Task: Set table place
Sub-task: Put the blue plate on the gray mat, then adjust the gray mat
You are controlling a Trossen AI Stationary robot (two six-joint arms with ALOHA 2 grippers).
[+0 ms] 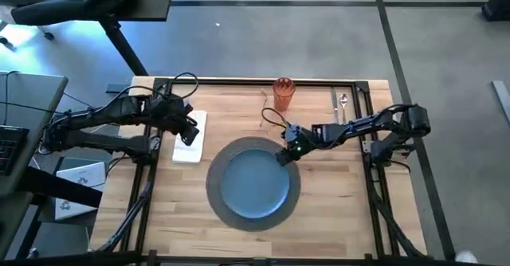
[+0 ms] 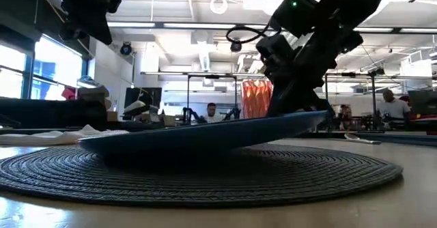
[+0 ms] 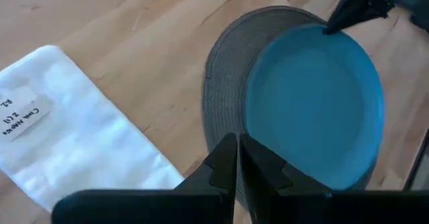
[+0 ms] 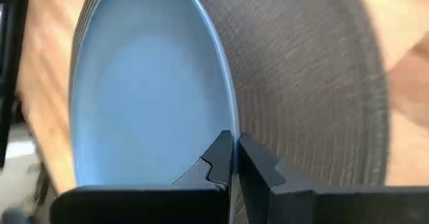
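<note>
At the left of the high view, your left hand (image 1: pixel 189 131) is hovering over the white napkin (image 1: pixel 191 138) with its fingers pressed together, holding nothing. Just right of the napkin, the grey placemat (image 1: pixel 217 170) is lying at the centre of the worktop (image 1: pixel 335 210), and the blue plate (image 1: pixel 253 185) is sitting on it, tilted, its right edge lifted off the mat. Your right hand (image 1: pixel 287 154) is pinching that raised rim at the plate's upper right. Behind it, the orange tumbler (image 1: pixel 283 93) is standing upright, with cutlery (image 1: pixel 341 105) lying farther right.
</note>
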